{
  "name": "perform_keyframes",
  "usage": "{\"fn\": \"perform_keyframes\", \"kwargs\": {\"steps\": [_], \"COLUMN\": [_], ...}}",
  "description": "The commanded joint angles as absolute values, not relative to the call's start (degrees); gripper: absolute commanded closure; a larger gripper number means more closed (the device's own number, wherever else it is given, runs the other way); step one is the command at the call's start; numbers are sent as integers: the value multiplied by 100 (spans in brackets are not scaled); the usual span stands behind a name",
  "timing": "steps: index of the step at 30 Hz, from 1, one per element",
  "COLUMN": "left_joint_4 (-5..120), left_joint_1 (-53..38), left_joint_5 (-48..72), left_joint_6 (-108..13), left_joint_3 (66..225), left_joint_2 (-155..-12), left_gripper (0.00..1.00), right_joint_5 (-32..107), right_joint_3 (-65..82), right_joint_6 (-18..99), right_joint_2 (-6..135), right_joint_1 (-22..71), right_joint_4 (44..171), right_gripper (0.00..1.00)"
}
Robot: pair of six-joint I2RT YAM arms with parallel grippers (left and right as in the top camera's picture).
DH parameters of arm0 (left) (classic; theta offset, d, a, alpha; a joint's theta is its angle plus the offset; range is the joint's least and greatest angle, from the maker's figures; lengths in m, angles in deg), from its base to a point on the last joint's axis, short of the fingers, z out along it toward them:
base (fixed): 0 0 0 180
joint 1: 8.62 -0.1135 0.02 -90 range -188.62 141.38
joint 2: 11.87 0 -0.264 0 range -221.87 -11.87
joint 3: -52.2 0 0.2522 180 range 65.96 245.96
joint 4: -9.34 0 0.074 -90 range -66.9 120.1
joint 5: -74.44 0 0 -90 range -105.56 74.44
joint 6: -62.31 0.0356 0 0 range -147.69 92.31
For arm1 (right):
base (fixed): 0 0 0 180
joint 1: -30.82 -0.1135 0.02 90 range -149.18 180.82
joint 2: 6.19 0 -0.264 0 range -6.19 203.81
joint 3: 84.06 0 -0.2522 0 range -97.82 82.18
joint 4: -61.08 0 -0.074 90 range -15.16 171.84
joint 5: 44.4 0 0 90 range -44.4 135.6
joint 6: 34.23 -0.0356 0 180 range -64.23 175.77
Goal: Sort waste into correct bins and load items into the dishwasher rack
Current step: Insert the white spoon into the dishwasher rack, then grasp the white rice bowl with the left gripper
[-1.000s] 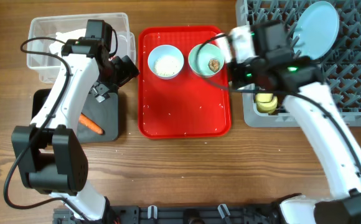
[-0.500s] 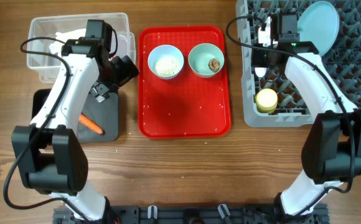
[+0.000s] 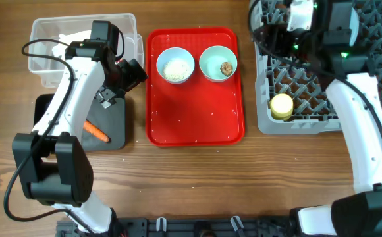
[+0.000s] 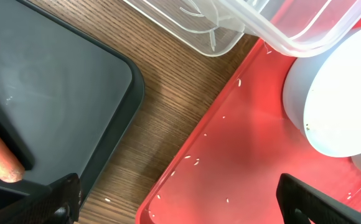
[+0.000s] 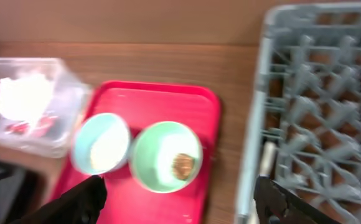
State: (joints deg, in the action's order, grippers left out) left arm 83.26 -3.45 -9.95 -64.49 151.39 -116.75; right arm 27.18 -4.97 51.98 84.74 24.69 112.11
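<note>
My left gripper (image 4: 180, 202) is open and empty above the red tray's left rim, between the black bin (image 3: 115, 122) and the clear bin (image 3: 46, 49). An orange carrot (image 3: 96, 131) lies in the black bin, and a white tissue (image 5: 23, 93) sits in the clear one. My right gripper (image 5: 177, 205) hangs open and empty over the dishwasher rack's (image 3: 369, 79) left edge. The yellow cup (image 3: 282, 106) rests in the rack. The blue plate (image 3: 355, 23) is mostly hidden behind my right arm. The whitish bowl (image 3: 175, 65) holds rice. The mint bowl (image 3: 218, 64) holds a brown lump (image 5: 182, 165).
The flat red tray (image 3: 194, 125) lies between the bins and the rack, with loose rice grains (image 4: 193, 160) scattered on it. A red-brown wrapper (image 5: 25, 127) shows inside the clear bin. Bare wooden table runs along the front.
My right arm has swung from beside the mint bowl up to the rack's back-left, and its gripper has opened. The left arm has not moved.
</note>
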Motion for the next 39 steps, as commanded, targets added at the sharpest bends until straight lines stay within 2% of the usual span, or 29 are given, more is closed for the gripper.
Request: {"fn": "perform_keyframes", "kwargs": {"steps": [1,4,6,7,11,14,17,21,23,24,28,33,34,36,39], "left_joint_4": [8077,7679,7074,6840,6438,6309,5918,5083,5048,5081,5072,5094,5083,5096,5138], "left_joint_1": [-365,-363,-273,-142,632,1349,1924,2007,1959,1959,1961,1974,1959,1954,2013], "left_joint_5": [-954,-685,323,485,-307,-1225,-2160,-2208,-2208,-2208,-2204,-2014,-2014,-2016,-2014], "left_joint_6": [-6462,-6438,-5232,-4991,-4666,-3901,-2961,-2314,-2322,-2322,-2362,-2362,-2362,-2508,-2580], "left_joint_3": [15108,15108,15114,15171,15504,15523,15523,15523,15523,15521,15521,15521,15521,15521,15523], "left_joint_2": [-11537,-11548,-11548,-11546,-11548,-11668,-12123,-12920,-13060,-13087,-13406,-13565,-13565,-13563,-13517], "left_gripper": [0,1,12,10,0,2,14,27,49,56,76,77,80,96,96], "right_joint_5": [2366,2412,2410,2410,2478,2587,2587,2598,2653,2653,2650,2653,2653,2653,2650], "right_joint_3": [-488,-488,-488,-488,-486,-486,-486,-486,-486,-486,-486,-486,-486,-486,-486], "right_joint_6": [5425,5438,5471,5475,5576,5572,5574,5578,5580,5582,5578,5582,5580,5580,5580], "right_joint_2": [8588,8335,8203,8157,8168,8168,8168,8168,8168,8168,8168,8168,8168,8168,8168], "right_joint_1": [2286,2611,2863,2987,2994,2994,2994,2994,2994,2994,2994,2994,2994,2994,2994], "right_joint_4": [11305,11336,11332,11327,11423,11454,11629,11972,12014,12011,12011,12014,12014,12014,12014], "right_gripper": [22,22,21,21,21,21,21,21,22,22,23,23,23,23,23]}}
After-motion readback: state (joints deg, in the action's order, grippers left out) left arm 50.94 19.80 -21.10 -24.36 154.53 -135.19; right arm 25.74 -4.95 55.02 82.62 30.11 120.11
